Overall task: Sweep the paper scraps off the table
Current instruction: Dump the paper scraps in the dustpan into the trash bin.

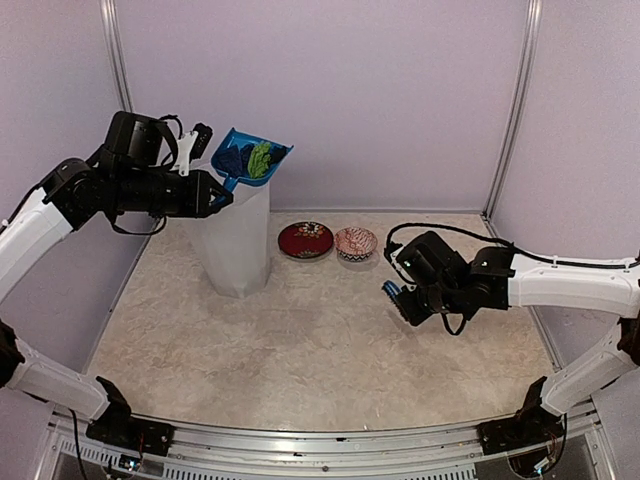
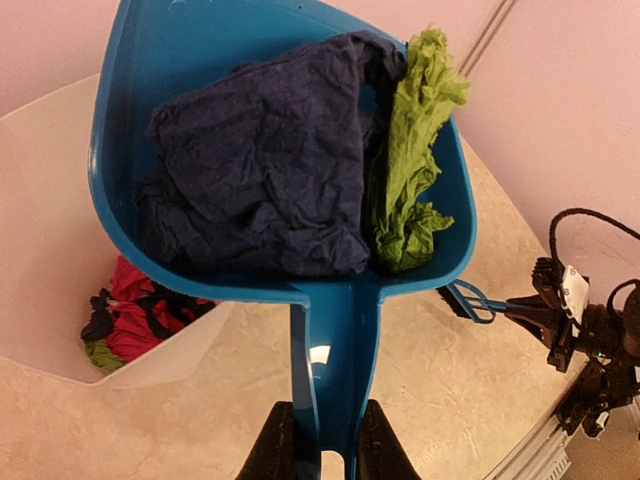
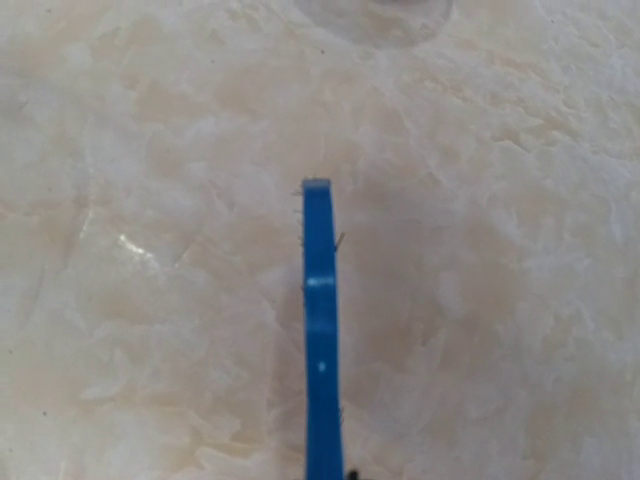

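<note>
The left hand (image 2: 320, 445) is clamped on the handle of the blue dustpan (image 2: 200, 60), holding it raised above the white bin (image 1: 235, 250). The paper scraps (image 2: 270, 170) in view, a navy wad and a green one, lie in the pan. More pink, red and black ones sit down in the bin, and none shows on the surface (image 1: 320, 350). The right hand (image 1: 398, 292) is closed on the brush (image 3: 320, 330), low over bare marble and well apart from the bin. The risk lies in the tipping. The wads look bulky and may cling, then drop together past the bin's rim, or the pan's lip may knock the light bin over.
</note>
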You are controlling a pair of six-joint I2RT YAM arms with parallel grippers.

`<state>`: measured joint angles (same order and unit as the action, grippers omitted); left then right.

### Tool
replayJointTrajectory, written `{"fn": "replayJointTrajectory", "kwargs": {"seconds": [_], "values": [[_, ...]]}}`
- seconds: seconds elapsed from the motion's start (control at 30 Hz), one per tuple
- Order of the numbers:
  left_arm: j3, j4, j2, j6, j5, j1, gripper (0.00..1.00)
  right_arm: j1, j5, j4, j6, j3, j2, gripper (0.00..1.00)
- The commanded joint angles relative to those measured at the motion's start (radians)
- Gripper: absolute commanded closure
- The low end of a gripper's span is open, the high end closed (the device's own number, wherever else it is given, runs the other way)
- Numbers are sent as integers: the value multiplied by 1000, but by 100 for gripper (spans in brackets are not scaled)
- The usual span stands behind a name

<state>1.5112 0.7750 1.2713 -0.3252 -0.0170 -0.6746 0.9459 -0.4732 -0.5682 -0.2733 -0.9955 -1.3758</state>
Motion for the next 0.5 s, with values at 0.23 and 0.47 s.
{"fn": "replayJointTrajectory", "kwargs": {"seconds": [0.23,0.47], "values": [[65,93,53,95,218,105,100,-10,13,49,11,32,10,100],[77,114,80,135,383,105,100,-10,5,49,18,31,11,100]]}}
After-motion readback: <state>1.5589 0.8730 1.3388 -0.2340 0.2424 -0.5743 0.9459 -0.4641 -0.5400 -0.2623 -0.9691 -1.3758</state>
